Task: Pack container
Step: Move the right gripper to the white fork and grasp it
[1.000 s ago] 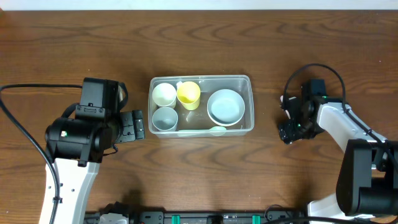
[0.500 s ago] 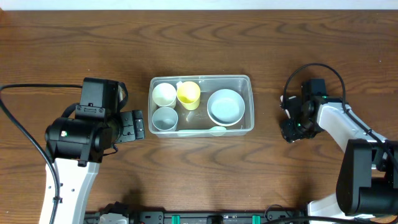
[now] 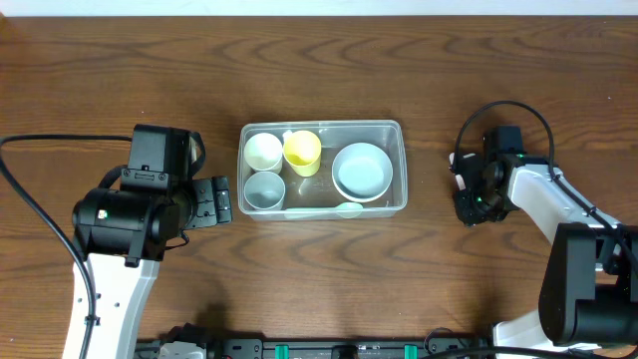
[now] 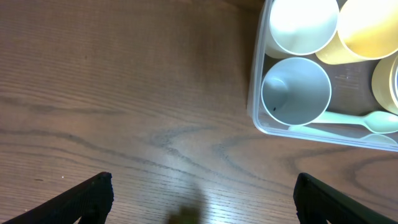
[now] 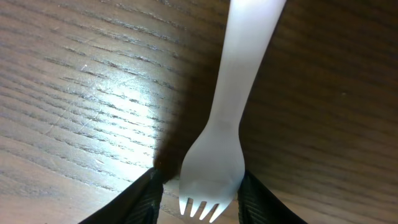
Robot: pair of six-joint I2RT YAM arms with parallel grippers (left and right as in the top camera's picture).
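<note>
The container (image 3: 395,128), a clear tub at the table's middle, holds a white cup (image 3: 263,152), a yellow cup (image 3: 302,150), a pale blue cup (image 3: 263,189), a light blue bowl (image 3: 362,171) and a mint spoon (image 3: 348,208). A white fork (image 5: 233,93) lies on the wood to the right of the tub. My right gripper (image 5: 200,186) straddles its head: the right pad touches it and a thin gap shows at the left pad. My left gripper (image 3: 221,199) stands wide open and empty just left of the container (image 4: 254,93).
Bare brown wood surrounds the tub on all sides. A black cable (image 3: 508,110) loops over the right arm. A black bar (image 3: 329,349) runs along the table's front edge.
The right gripper's jaws have narrowed around the fork's head. The left arm and the tub's contents have not moved.
</note>
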